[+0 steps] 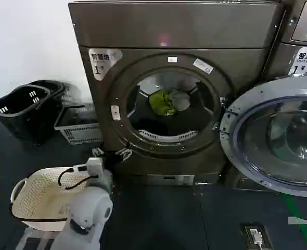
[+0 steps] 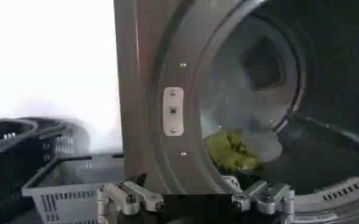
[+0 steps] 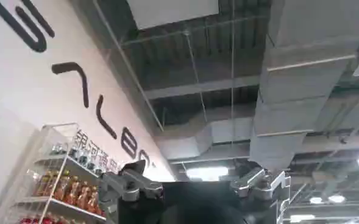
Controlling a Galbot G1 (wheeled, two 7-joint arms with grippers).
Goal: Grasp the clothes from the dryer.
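While the left arm reaches up from low on the floor side, its left gripper (image 1: 112,154) sits just outside the lower left rim of the dryer (image 1: 143,36) porthole, fingers spread wide and empty. The right gripper (image 3: 194,185) points up at the ceiling, fingers also wide apart, holding nothing. Inside the drum the clothes (image 1: 166,102) lie bunched toward the back, yellow-green beside a pale piece. The glass door (image 1: 278,138) hangs open to the right. A cream basket (image 1: 34,200) stands by the arm
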